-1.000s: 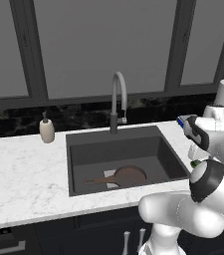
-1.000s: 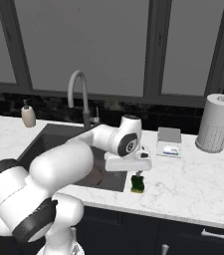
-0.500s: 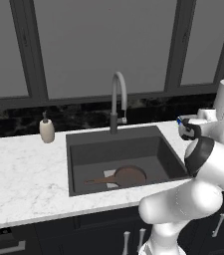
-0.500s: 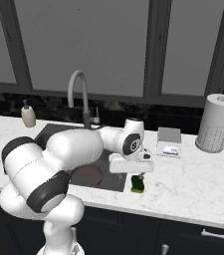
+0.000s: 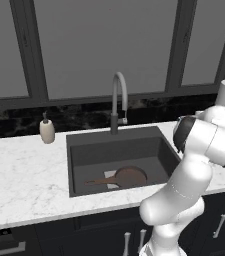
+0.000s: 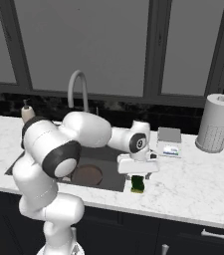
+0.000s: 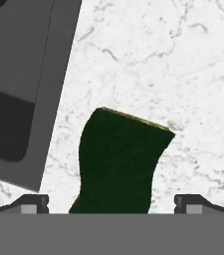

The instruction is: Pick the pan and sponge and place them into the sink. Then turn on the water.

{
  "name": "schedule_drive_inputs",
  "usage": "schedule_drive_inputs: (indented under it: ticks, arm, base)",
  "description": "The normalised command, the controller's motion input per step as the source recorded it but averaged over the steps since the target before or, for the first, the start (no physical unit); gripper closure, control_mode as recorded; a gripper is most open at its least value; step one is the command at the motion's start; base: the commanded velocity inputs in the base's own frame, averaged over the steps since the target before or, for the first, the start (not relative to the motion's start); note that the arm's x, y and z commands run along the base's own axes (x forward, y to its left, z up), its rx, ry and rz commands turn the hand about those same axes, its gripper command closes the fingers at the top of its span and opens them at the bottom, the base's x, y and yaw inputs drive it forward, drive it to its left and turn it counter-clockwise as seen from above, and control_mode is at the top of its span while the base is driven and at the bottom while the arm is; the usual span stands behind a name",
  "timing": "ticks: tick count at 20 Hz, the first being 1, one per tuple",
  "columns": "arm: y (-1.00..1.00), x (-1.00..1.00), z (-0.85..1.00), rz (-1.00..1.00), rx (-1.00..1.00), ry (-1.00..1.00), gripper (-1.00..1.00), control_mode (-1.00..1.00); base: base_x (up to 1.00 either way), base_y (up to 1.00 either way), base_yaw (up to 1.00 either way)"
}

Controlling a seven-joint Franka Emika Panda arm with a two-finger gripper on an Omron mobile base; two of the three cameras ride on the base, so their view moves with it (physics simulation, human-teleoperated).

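The robot's fingers (image 6: 138, 178) are hovering spread wide, released, directly above the sponge (image 6: 137, 185), which is lying on the marble surface (image 6: 193, 184) just right of the sink (image 5: 119, 150), where the pan (image 5: 129, 177) is resting.

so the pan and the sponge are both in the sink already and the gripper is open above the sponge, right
Not quite: only the pan lies in the sink. The right base view shows the sponge on the counter beside the sink, under the open gripper.

No text, label, brand or number can be read on anything in these views.
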Motion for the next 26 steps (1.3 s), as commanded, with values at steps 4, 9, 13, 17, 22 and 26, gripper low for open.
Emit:
schedule_drive_inputs:
  ticks: [4,9,13,17,22,26]
  arm:
    - [-0.09,0.12,-0.39,0.05,0.00,0.03,-1.00,-1.00]
    - [0.00,-0.11,-0.36,0.14,0.08,0.00,-1.00,-1.00]
    - [-0.04,-0.11,-0.16,0.13,0.14,0.00,-1.00,-1.00]
    - [-0.07,-0.35,-0.44,0.06,0.12,-0.02,-1.00,-1.00]
    - [0.03,-0.66,-0.86,0.00,0.02,0.00,-1.00,-1.00]
    - [0.39,-0.74,-1.00,0.00,0.00,0.00,-1.00,-1.00]
  base:
    - [0.00,0.00,0.00]
    - [0.00,0.00,0.00]
    - [0.00,0.00,0.00]
    - [0.00,0.00,0.00]
    - [0.00,0.00,0.00]
    - [0.00,0.00,0.00]
